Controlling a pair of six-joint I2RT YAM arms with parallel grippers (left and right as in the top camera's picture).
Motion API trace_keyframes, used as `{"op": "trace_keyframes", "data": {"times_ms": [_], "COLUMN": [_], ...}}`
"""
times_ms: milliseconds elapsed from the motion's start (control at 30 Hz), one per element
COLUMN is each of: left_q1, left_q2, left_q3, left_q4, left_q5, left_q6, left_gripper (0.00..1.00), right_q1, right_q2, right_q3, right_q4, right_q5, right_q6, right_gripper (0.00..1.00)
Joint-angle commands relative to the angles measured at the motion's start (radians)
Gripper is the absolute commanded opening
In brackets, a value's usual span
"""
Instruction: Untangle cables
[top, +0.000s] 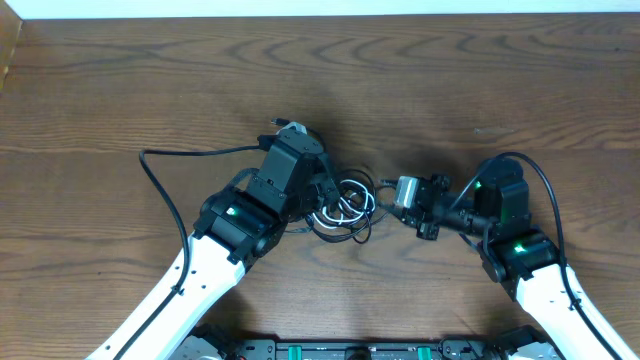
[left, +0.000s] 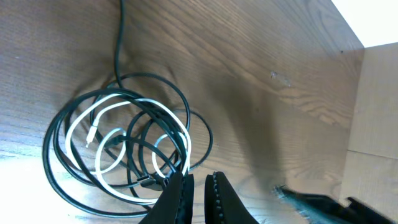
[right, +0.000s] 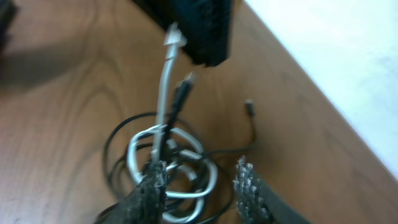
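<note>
Hanging in the air above the wooden table (top: 150, 80), the cables (top: 345, 207) form one small tangle of overlapping loops between the two arms. In the left wrist view the bundle is a white cable (left: 140, 101) wound through several black cords (left: 149, 75). The rings are stacked loosely on one another, and one black strand runs away from the coil toward the top edge of the picture. The left gripper (left: 199, 186) sits at the near edge of that coil, closed, with only a thin slit between its two fingers. The nearest loops pass right at the tip of one finger, but I cannot tell whether any cord is pinched there. The right gripper (right: 200, 186) faces the tangle from the opposite side with its jaws apart. One finger (right: 151, 186) lies against the loops, the other finger (right: 249, 186) sits just beside them, and nothing is clamped between the two. In the right wrist view a white plug (right: 173, 37) and a black plug (right: 186, 81) stretch from the tangle up to the dark body of the left gripper. A third, smaller plug end (right: 249, 103) hangs in the air near the loops.
</note>
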Motion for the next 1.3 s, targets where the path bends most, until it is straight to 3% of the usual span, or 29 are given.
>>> {"op": "trace_keyframes", "data": {"times_ms": [0,67,233,500,800,1000,1267], "left_q1": [0.002,0.002,0.002,0.002,0.002,0.002,0.002], "left_q2": [-0.003,-0.003,-0.003,-0.002,-0.002,0.002,0.011], "left_q3": [0.029,0.029,0.029,0.029,0.029,0.029,0.029], "left_q4": [0.009,0.009,0.009,0.039,0.031,0.031,0.031], "left_q5": [-0.010,-0.010,-0.038,-0.044,-0.096,-0.095,-0.094], "left_q6": [0.013,0.013,0.013,0.013,0.013,0.013,0.011], "left_gripper": [0.07,0.07,0.08,0.07,0.08,0.07,0.08], "right_q1": [-0.001,-0.001,-0.001,0.092,0.163,0.193,0.248], "right_q2": [0.006,0.007,0.019,0.126,0.211,0.267,0.347], "right_q3": [0.016,0.016,0.016,0.016,0.016,0.016,0.016], "right_q4": [-0.061,-0.083,-0.109,-0.099,-0.074,-0.060,0.076], "right_q5": [-0.058,-0.056,-0.054,-0.054,-0.024,-0.016,0.047], "right_q6": [0.008,0.072,0.278,0.453,0.715,0.774,0.847], "right_gripper": [0.38,0.37,0.46,0.38,0.38,0.26,0.24]}}
